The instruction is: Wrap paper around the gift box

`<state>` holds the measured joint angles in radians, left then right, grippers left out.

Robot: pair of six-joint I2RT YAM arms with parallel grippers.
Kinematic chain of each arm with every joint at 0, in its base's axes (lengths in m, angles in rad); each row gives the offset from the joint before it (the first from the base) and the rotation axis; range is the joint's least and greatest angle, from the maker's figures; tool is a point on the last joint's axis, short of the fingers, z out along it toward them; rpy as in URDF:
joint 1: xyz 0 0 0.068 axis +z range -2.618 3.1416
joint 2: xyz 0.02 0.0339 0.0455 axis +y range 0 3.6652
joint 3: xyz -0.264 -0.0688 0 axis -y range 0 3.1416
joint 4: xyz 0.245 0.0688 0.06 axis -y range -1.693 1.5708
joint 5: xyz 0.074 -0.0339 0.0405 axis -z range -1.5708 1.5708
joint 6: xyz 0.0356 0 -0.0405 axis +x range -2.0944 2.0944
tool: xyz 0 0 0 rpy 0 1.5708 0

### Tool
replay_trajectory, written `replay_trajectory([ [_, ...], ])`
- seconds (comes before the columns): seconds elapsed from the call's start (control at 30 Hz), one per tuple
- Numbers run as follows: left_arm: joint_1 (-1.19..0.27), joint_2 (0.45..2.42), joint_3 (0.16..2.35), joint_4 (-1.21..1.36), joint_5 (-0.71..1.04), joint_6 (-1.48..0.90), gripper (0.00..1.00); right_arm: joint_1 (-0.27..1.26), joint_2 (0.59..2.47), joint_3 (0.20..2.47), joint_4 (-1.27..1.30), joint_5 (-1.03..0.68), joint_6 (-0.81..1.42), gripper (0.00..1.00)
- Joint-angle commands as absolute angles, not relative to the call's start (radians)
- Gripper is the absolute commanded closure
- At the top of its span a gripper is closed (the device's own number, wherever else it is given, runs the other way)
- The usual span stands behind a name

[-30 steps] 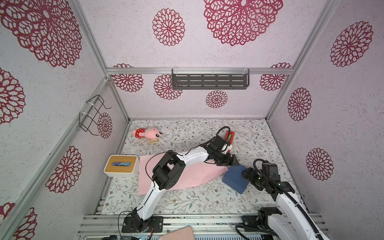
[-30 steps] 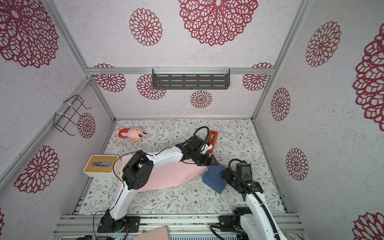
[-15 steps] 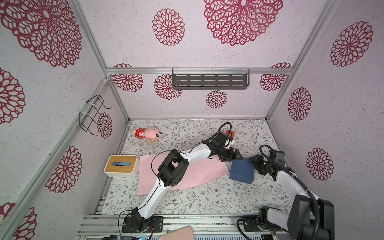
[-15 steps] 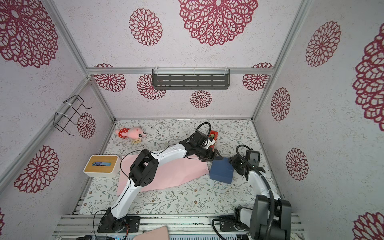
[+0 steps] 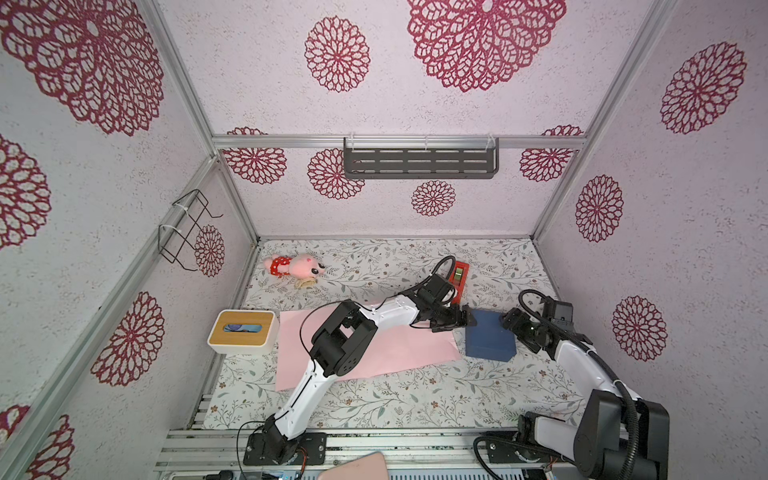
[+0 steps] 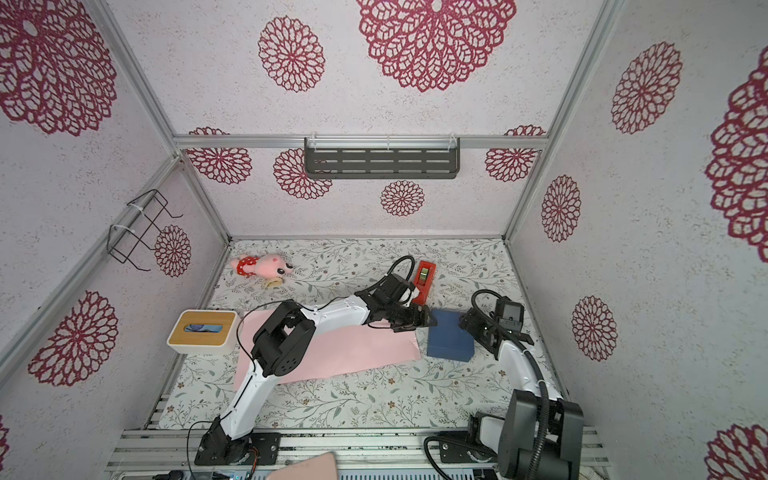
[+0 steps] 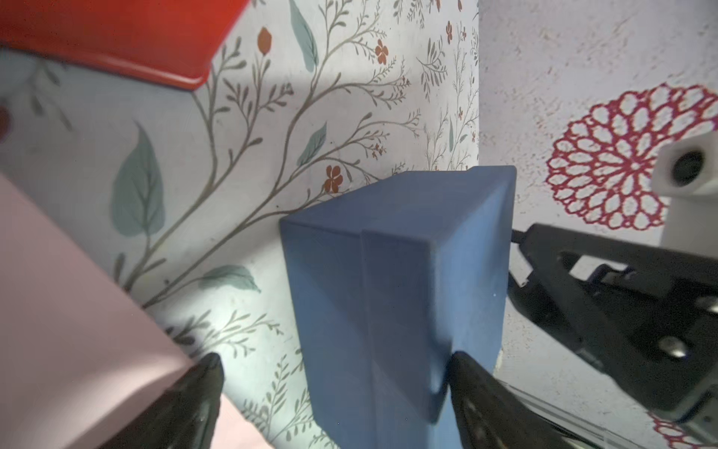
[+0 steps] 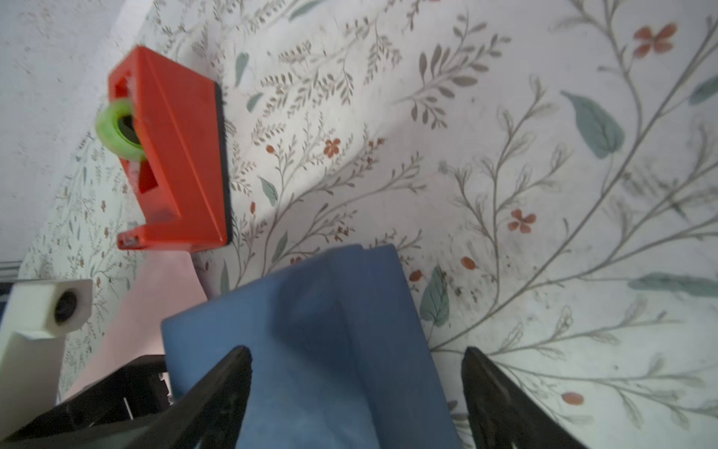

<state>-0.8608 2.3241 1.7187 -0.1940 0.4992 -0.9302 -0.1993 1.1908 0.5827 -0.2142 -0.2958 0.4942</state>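
Note:
The navy-blue gift box (image 5: 490, 341) (image 6: 450, 340) stands on the floral table, just right of the pink paper (image 5: 386, 353) (image 6: 353, 351), which lies flat under the left arm. My left gripper (image 5: 464, 319) (image 6: 424, 319) is at the box's far left corner. In the left wrist view the left gripper (image 7: 330, 361) is open: one fingertip (image 7: 462, 365) touches the gift box (image 7: 396, 272), the other hangs clear over the paper's edge (image 7: 77, 311). My right gripper (image 5: 508, 325) (image 8: 354, 355) is open at the box's far right corner, one finger over the gift box (image 8: 311, 330), one over the table.
A red tape dispenser (image 5: 459, 275) (image 8: 171, 155) stands just behind the left gripper. A white tissue box with a wooden top (image 5: 243, 331) sits left of the paper. A pink plush toy (image 5: 295, 266) lies at the back left. Walls close in on three sides.
The box has gone from tilted in the right gripper to standing flat beside the paper. The right gripper has opened and swung toward the back; the left gripper has barely moved.

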Motion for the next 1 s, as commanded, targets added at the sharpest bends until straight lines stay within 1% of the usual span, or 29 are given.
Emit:
replay_trajectory([
  [0.0, -0.889, 2.268, 1.677, -0.071, 0.503, -1.022, 0.1, -0.202, 1.165, 0.555, -0.216, -0.403, 0.468, 0.17],
  [0.13, -0.9, 2.274, 1.68, -0.046, 0.527, -1.035, 0.12, -0.201, 1.089, 0.504, -0.214, -0.465, 0.484, 0.21],
  [0.23, -0.907, 2.285, 1.676, -0.045, 0.543, -1.043, 0.12, -0.201, 1.047, 0.451, -0.159, -0.534, 0.522, 0.24],
  [0.4, -0.917, 2.304, 1.693, -0.051, 0.551, -1.049, 0.13, -0.201, 1.049, 0.383, -0.044, -0.631, 0.556, 0.25],
  [0.5, -0.916, 2.306, 1.699, -0.04, 0.556, -1.061, 0.15, -0.202, 1.051, 0.376, -0.012, -0.662, 0.552, 0.25],
  [0.67, -0.917, 2.3, 1.73, -0.008, 0.587, -1.073, 0.19, -0.202, 1.021, 0.388, 0.027, -0.712, 0.57, 0.28],
  [0.83, -0.92, 2.284, 1.749, 0.051, 0.627, -1.115, 0.2, -0.198, 0.945, 0.4, 0.055, -0.751, 0.619, 0.31],
  [0.97, -0.92, 2.269, 1.751, 0.085, 0.645, -1.134, 0.2, -0.188, 0.902, 0.408, 0.043, -0.75, 0.64, 0.32],
])
